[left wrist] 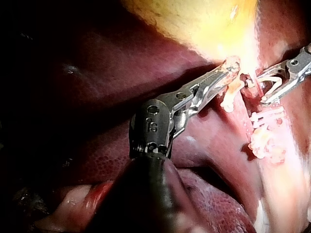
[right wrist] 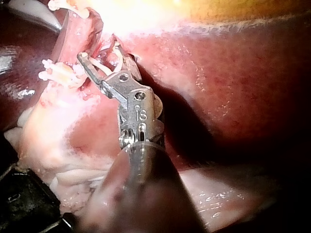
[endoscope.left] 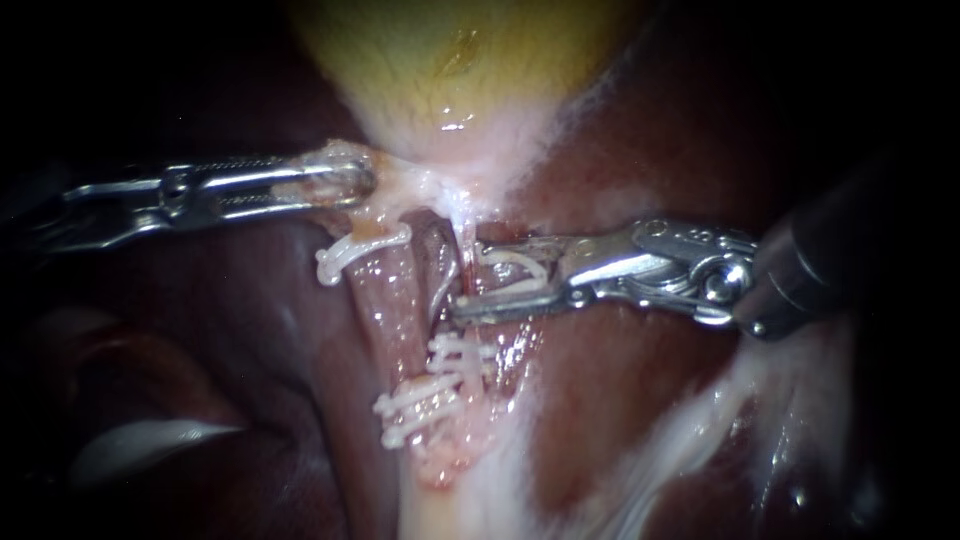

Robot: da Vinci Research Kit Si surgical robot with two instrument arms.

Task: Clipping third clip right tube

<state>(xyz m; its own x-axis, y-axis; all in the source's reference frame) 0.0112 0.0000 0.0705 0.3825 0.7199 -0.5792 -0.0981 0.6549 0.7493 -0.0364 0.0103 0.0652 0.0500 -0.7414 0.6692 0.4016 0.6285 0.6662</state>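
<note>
Two instruments meet at the middle of the endoscope view, below the yellow gallbladder that fills the upper centre. The left instrument reaches in from the left edge, and its jaws are clamped on pale tissue at the gallbladder's narrow lower end. The right instrument comes in from the right edge. Its jaws stand apart, with an open white clip seated between them and touching both. They sit astride the right tube, a thin reddish strand just right of centre. Lower on that same tube, the lower clips are already clamped across it. Beside it, the wider pink left tube carries one clip near its top and others near its base. Dark red liver lies around both tubes. The right wrist view shows the same open clip held in the right instrument's spread jaws.
</note>
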